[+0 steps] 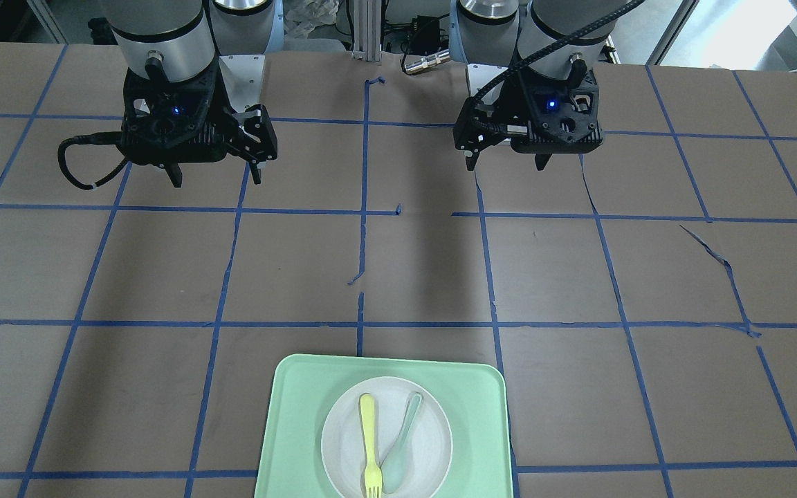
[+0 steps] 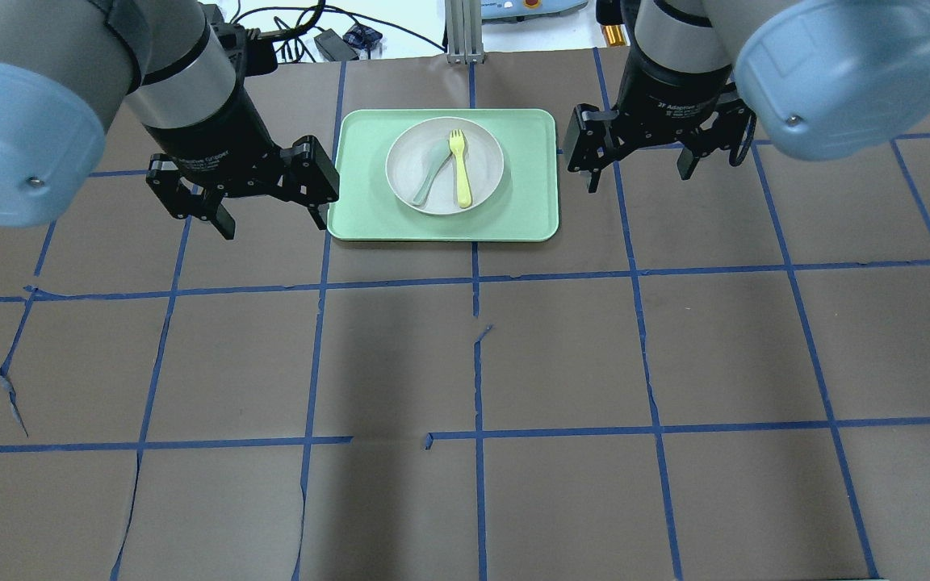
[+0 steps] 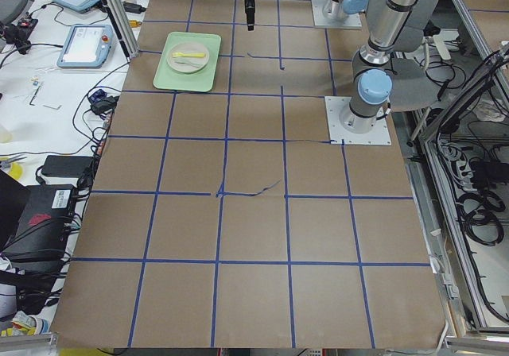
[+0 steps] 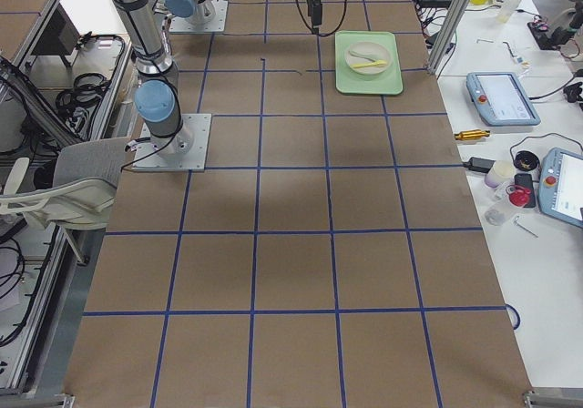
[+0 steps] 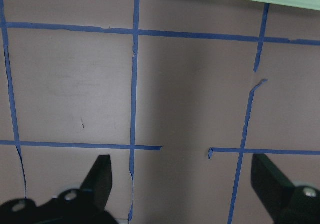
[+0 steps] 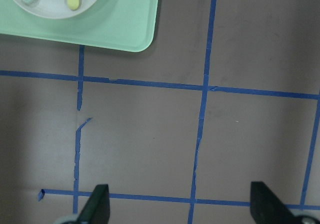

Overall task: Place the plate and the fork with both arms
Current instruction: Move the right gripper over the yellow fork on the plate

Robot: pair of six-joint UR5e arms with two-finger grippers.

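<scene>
1. The plate (image 2: 485,165) sits in the middle of a mint-green tray (image 2: 364,186), on the part of the bench (image 2: 465,363) farthest from the robot and about centred between the two arms.
2. The fork (image 2: 462,169) lies flat on the plate, a little to the robot's right of the plate's centre. Its tines point away from the robot and its handle points back toward it.
3. A pale grey-green spoon (image 2: 430,171) lies on the plate just beside the fork, on the robot's left. Its bowl is close to the fork's neck, and its handle angles away from the fork toward the robot.
4. The left gripper (image 2: 271,222) hangs above the bench off the tray's left side, pointing down. Its fingers (image 5: 100,179) are spread wide with nothing between them. The left wrist view shows only bare brown surface below, with an edge of the tray at the top of the frame.
5. The right gripper (image 2: 638,179) hangs above the bench off the tray's right side, also pointing down. Its fingers (image 6: 97,204) are spread wide and hold nothing. The right wrist view shows a corner of the tray with part of the plate, the fork handle and the spoon handle.
6. Neither gripper touches the tray, the plate or the fork.
7. Blue tape lines (image 2: 643,355) mark a grid on the bench, torn and lifting in a few places.
</scene>
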